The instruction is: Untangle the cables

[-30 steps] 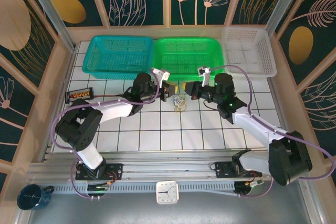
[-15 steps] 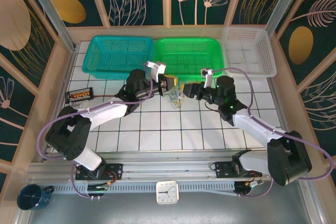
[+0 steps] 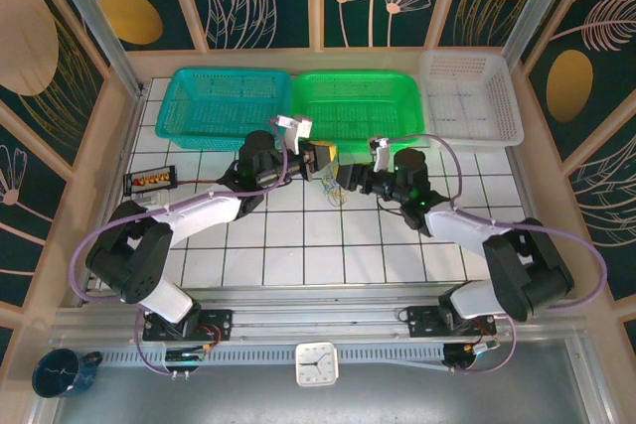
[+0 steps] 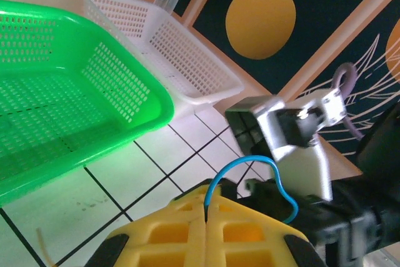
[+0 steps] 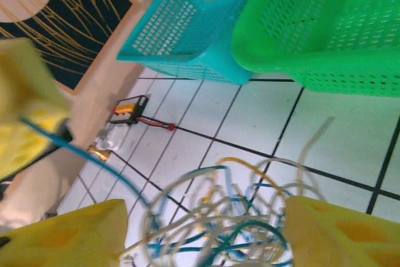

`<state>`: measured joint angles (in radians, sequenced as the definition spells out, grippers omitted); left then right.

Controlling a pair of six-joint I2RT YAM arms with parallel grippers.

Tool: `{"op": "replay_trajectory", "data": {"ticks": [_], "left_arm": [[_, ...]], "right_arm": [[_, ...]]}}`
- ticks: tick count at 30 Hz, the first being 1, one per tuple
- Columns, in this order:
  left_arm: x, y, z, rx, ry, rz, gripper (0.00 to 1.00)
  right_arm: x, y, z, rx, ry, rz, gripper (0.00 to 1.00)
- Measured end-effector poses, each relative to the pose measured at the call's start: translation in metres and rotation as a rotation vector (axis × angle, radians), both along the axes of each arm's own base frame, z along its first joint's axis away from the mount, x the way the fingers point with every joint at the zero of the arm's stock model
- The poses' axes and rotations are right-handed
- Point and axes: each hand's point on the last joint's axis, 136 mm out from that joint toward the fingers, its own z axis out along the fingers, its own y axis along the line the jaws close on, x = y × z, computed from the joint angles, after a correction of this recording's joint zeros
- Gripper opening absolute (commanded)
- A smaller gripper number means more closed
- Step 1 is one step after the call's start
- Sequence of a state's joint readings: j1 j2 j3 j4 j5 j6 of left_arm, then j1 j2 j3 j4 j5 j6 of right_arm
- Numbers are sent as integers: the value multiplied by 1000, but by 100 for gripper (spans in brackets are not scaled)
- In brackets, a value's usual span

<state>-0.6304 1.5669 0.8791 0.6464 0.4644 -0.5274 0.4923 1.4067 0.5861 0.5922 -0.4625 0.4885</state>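
Observation:
The cables (image 5: 219, 232) are a loose clump of thin blue, yellowish and pale wires hanging above the white tiles, also seen from above as the cables (image 3: 337, 193). My left gripper (image 4: 206, 203) is shut on one blue cable (image 4: 240, 161), which arcs up out of its yellow fingertips; from above the left gripper (image 3: 323, 159) sits just up-left of the clump. My right gripper (image 5: 206, 220) is open, its yellow fingers (image 5: 340, 232) standing either side of the clump. From above the right gripper (image 3: 347, 182) is right beside the clump. A taut blue strand runs from the clump to the left gripper.
Teal basket (image 3: 224, 106), green basket (image 3: 353, 106) and white basket (image 3: 469, 96) line the far edge, close behind both grippers. A small black holder (image 3: 149, 179) lies at the left. A clock (image 3: 316, 364) and a blue cup (image 3: 62, 372) sit at the near edge.
My left gripper has lifted toward the green basket with the blue cable pinched in it. My right gripper has opened and moved down to the clump.

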Motion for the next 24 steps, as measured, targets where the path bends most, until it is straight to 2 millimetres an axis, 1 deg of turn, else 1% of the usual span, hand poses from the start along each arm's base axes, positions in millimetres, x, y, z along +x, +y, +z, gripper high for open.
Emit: {"op": "replay_trajectory", "data": {"ticks": [2, 3, 4, 7, 10, 11, 13, 16, 19, 24], "left_arm": [[0, 0, 3, -10, 6, 1, 0], [-1, 0, 5, -19, 11, 0, 0], [-2, 1, 7, -27, 14, -1, 0], [-4, 1, 15, -49, 21, -6, 0], [-5, -1, 25, -71, 23, -16, 0], [-5, -2, 29, -78, 22, -19, 0], [-4, -3, 35, -91, 22, -22, 0], [-4, -4, 41, -103, 30, -29, 0], [-2, -6, 44, -92, 50, -27, 0], [-1, -9, 56, -85, 62, -42, 0]], "right_arm": [[6, 0, -10, -4, 19, -23, 40], [7, -1, -16, -7, 29, -34, 36], [9, -3, -22, -9, 39, -48, 34], [8, -8, -37, -21, 66, -80, 33], [6, -11, -46, -37, 81, -98, 43], [6, -11, -47, -41, 82, -102, 48], [6, -12, -48, -50, 78, -110, 55], [6, -13, -50, -69, 71, -115, 62], [4, -17, -52, -102, 70, -122, 66], [1, -24, -47, -146, 45, -131, 67]]}}
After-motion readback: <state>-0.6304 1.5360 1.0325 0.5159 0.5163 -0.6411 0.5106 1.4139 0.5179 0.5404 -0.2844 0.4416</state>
